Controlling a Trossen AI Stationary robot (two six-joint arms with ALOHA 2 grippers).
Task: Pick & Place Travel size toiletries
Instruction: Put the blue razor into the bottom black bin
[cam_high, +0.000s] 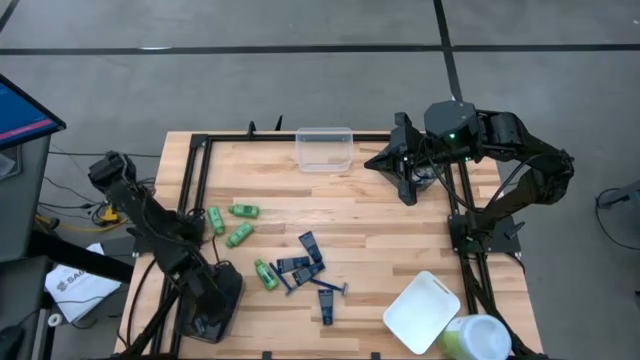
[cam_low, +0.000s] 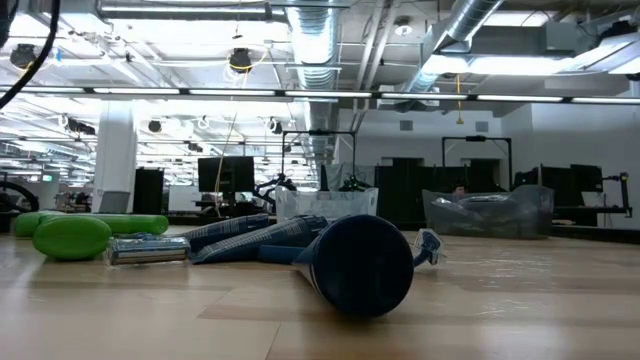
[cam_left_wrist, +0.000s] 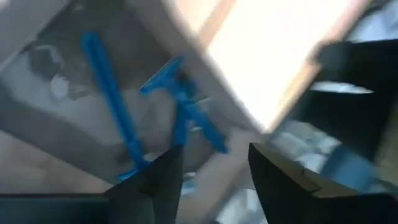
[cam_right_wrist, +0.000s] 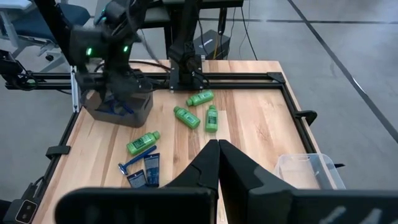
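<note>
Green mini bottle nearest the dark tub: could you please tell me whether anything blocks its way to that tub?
Nothing visible: only bare wood lies between the green plastic mini bottle and the dark rectangular tub, over which the left pincer hovers.

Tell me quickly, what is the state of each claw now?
Left claw: open over the grey tub, holding nothing; blue razors lie below.
Right claw: closed, empty.

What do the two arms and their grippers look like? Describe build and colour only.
Both arms are dark, jointed and bulky, each mounted on a black frame rail at the table edge. The right arm shows a small green light on its wrist housing. The left gripper and right gripper have two dark, tapering fingers.
</note>
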